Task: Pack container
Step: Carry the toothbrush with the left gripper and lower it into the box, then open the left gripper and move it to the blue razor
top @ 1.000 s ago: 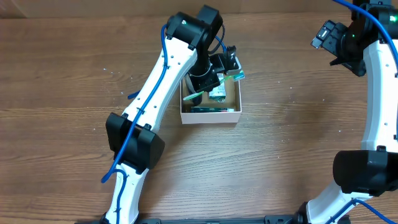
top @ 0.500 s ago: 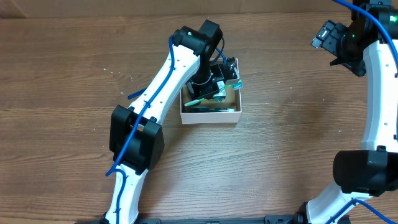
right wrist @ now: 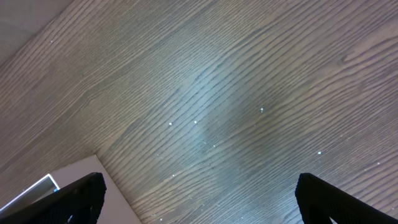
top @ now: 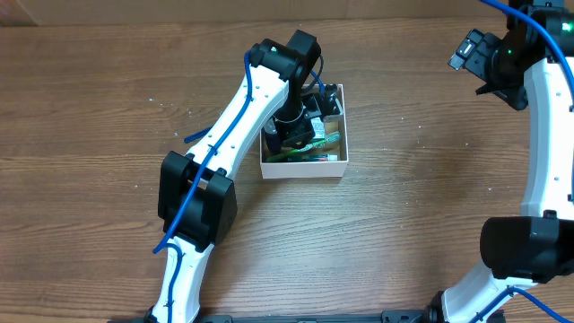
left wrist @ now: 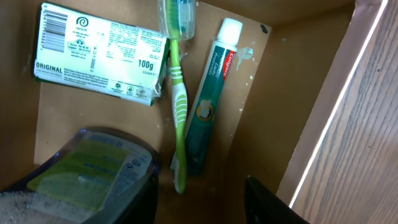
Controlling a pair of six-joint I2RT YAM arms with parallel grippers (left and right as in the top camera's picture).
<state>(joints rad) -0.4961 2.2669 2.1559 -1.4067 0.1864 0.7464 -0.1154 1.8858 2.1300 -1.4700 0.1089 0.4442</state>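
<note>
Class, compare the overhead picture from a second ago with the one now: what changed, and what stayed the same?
The left gripper moved down and toward the robot, deeper into the container. The green toothbrush, its head up at the right rim before, now lies flat on the floor inside. The container and the right gripper stayed put.

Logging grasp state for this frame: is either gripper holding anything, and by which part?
Nothing is held. The left gripper is open inside the container, with the bottle beside one finger only; the right gripper is open and empty.
</note>
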